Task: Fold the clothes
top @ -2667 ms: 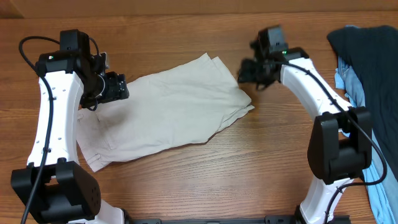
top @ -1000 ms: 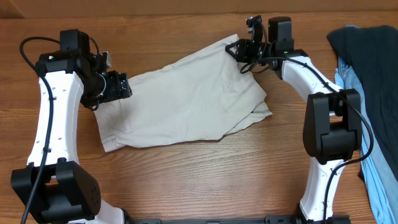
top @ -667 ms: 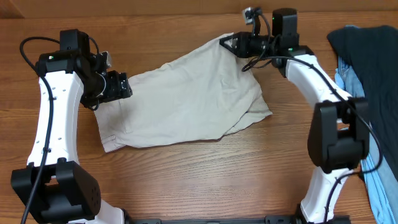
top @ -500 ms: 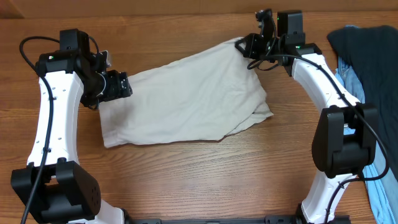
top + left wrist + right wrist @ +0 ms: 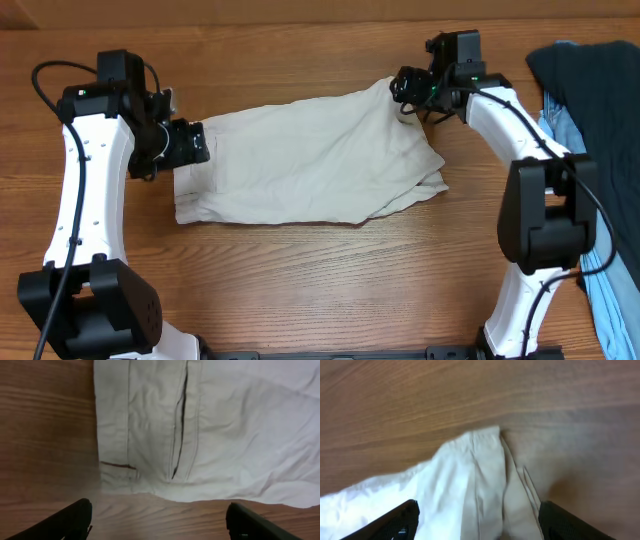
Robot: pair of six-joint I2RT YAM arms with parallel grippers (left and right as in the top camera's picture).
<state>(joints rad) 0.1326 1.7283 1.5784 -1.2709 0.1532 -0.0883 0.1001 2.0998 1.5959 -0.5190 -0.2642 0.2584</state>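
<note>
The pale beige shorts (image 5: 310, 160) lie spread flat across the middle of the table, waistband end at the left and leg hems at the right. My left gripper (image 5: 190, 145) is open and empty at the waistband end. In the left wrist view (image 5: 160, 525) bare wood lies between its fingers, with the shorts' pocket slit and belt loop (image 5: 180, 425) just ahead. My right gripper (image 5: 405, 88) is over the far right hem corner. In the right wrist view (image 5: 482, 522) its fingers stand wide apart with the shorts' hem (image 5: 480, 470) lying between them.
A dark navy garment (image 5: 590, 90) lies piled at the right edge of the table. A light blue garment (image 5: 605, 290) lies under and below it. The wooden table (image 5: 320, 290) shows in front of the shorts.
My right gripper has moved slightly right and toward the far edge, pulling the shorts' hem corner with it. The shorts have shifted right and lie flatter. My left arm has hardly moved.
</note>
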